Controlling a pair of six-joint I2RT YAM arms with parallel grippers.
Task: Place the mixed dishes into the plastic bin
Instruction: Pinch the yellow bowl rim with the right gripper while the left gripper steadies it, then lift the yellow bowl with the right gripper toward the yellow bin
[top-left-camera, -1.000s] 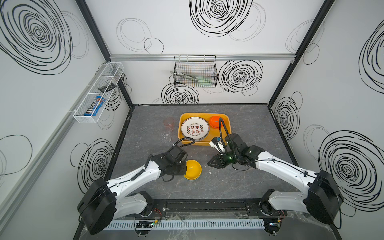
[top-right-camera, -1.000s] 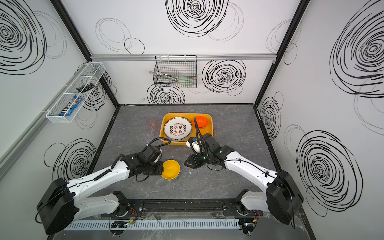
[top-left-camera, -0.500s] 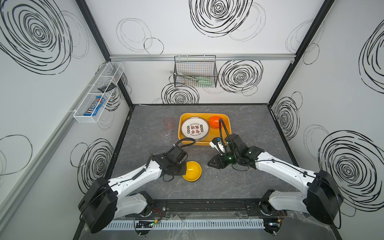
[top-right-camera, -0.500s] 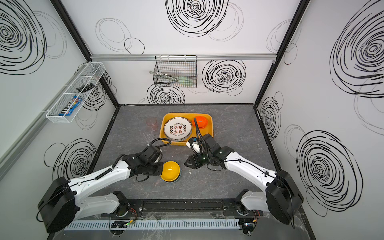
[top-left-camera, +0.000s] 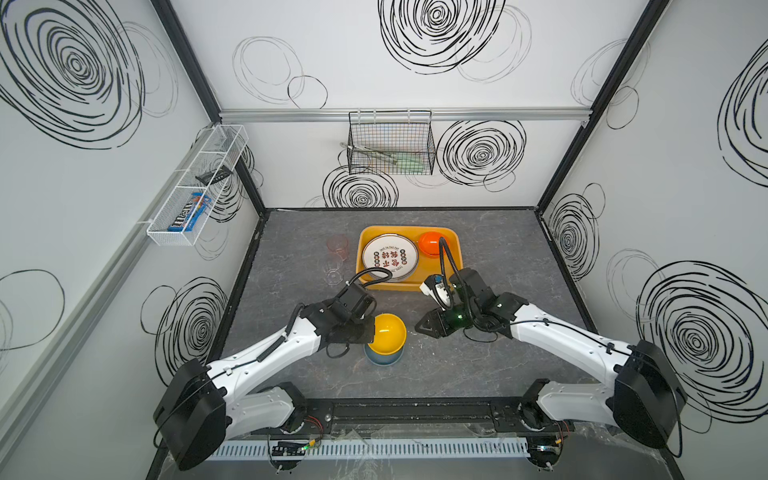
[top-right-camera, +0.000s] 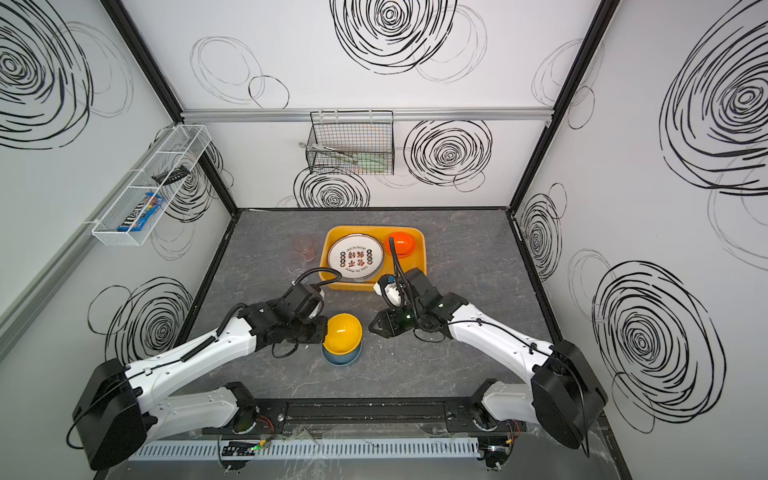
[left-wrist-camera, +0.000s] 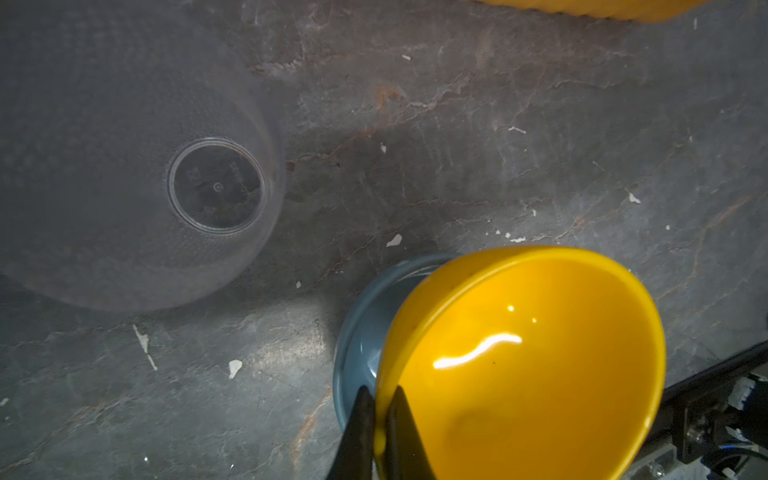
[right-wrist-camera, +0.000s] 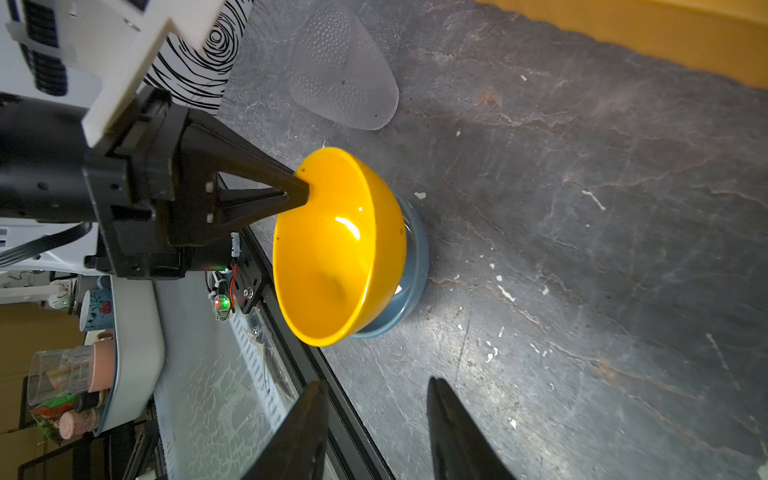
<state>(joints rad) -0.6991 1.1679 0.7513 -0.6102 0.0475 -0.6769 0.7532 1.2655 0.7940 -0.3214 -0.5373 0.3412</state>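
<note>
L gripper (left-wrist-camera: 380, 432) is pinching the yellow bowl (left-wrist-camera: 519, 357) by its rim, one finger inside, one outside. The bowl is hanging tilted. Its low side is sitting in the blue bowl (left-wrist-camera: 361, 332), directly under the tips, and prob. touching it. R gripper (right-wrist-camera: 376, 382) is hovering w/ jaws apart and nothing btwn them, facing the L gripper w/ both bowls in the gap.

Progress, judging roughly: about a third in.
- Done: plate (top-left-camera: 390, 259) and orange bowl (top-left-camera: 430, 243) are lying in the bin (top-left-camera: 456, 249), which is sitting beyond both grippers, nearer the R one.
- Left: yellow bowl (in hand, not yet clear of the blue one), blue bowl, pink cup (top-left-camera: 337, 246) and clear cup (top-left-camera: 333, 269). Both cups are standing outside the bin, beyond the L gripper, just beside the bin's wall.

Views:
- L wrist view is showing the pinch on the rim. In both top views the gripper body is hiding the tips.
- R wrist view is showing the tilt side-on, blue bowl peeking out under the yellow one, plus the R jaws apart.
- Only the top views are showing what's in the bin. The wrist views are catching just a strip of its wall.
- Pink cup is showing only in the top views.
</note>
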